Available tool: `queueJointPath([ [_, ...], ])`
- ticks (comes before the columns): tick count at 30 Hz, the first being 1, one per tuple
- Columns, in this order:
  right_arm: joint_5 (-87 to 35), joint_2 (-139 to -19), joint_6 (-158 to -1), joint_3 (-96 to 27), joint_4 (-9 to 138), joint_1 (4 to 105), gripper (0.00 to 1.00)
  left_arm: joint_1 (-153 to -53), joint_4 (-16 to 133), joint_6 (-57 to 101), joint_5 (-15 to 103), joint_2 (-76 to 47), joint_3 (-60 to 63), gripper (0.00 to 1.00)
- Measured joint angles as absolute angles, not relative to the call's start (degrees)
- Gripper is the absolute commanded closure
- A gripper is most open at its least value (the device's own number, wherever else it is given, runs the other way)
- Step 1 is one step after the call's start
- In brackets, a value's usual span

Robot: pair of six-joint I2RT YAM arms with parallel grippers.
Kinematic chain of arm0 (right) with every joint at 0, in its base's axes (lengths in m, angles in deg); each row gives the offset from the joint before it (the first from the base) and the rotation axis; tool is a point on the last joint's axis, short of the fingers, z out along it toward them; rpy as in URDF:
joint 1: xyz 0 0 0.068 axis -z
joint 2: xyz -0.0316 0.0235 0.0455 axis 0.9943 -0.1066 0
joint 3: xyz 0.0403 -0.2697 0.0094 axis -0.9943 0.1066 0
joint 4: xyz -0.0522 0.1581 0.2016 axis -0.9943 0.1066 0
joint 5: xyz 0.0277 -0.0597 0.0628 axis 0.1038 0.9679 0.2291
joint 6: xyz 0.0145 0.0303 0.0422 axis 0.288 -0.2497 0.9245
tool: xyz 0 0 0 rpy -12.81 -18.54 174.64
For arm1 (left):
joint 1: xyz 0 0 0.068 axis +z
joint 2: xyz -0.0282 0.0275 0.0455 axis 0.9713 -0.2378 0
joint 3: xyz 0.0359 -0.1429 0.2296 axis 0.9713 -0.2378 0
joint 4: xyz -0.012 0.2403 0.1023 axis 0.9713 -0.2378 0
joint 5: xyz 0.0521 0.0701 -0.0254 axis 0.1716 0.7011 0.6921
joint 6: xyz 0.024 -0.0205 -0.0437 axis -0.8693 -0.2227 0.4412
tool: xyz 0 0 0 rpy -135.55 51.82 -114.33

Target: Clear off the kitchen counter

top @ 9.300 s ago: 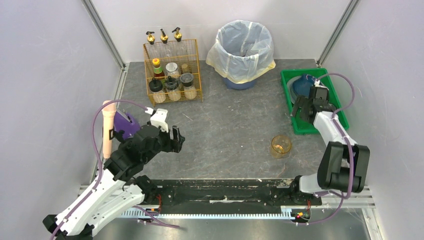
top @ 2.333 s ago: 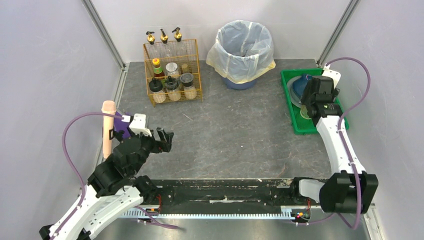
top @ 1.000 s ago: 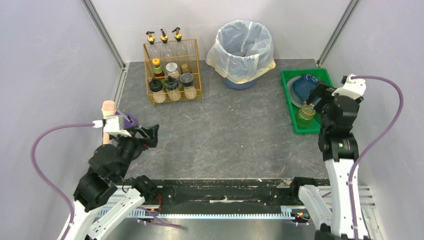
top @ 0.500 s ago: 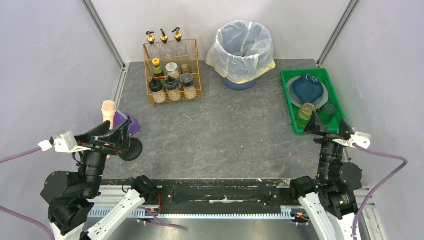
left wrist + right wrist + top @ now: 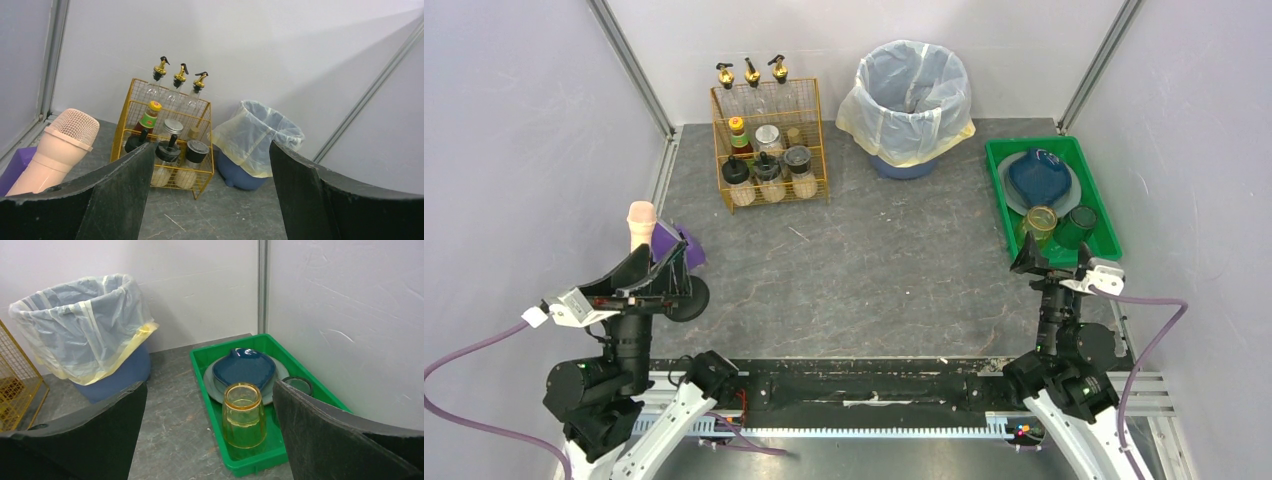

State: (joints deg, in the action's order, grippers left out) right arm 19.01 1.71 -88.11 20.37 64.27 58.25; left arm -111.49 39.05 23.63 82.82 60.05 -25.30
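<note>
Jaws both apart | green cup (image 5: 1081,226) whole overhead — half-hidden wrist-side

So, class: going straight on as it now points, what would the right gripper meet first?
Probably the back wall, above the amber glass in the green tray; the open right gripper frames it, though depth is unclear.

Bright and even throughout, lit softly from overhead, with only faint, short shadows on the counter (image 5: 874,260) at the foot of the bin (image 5: 911,95) and the rack (image 5: 769,140). Glare kept to a mild sheen on the bin's plastic and the amber glass (image 5: 243,415), plus pale gradients across the walls (image 5: 514,150). Crisp at mid-distance in all three views, yet dark and blurred on the near fingers (image 5: 115,200) in the lower corners of both wrist views, with wall posts (image 5: 629,65) splaying outward toward the top view's edges.
</note>
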Motion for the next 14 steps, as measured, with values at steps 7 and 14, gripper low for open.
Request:
queueJointPath([
  [7, 24.5, 1.7, -88.3, 21.8, 62.7, 53.7, 0.02, -106.4, 42.2, 23.8, 82.3, 60.1, -27.9, 0.10],
  [14, 27.3, 1.7, -87.6, 22.2, 62.2, 53.6, 0.02, -97.2, 44.0, 28.6, 79.6, 60.1, -32.0, 0.10],
])
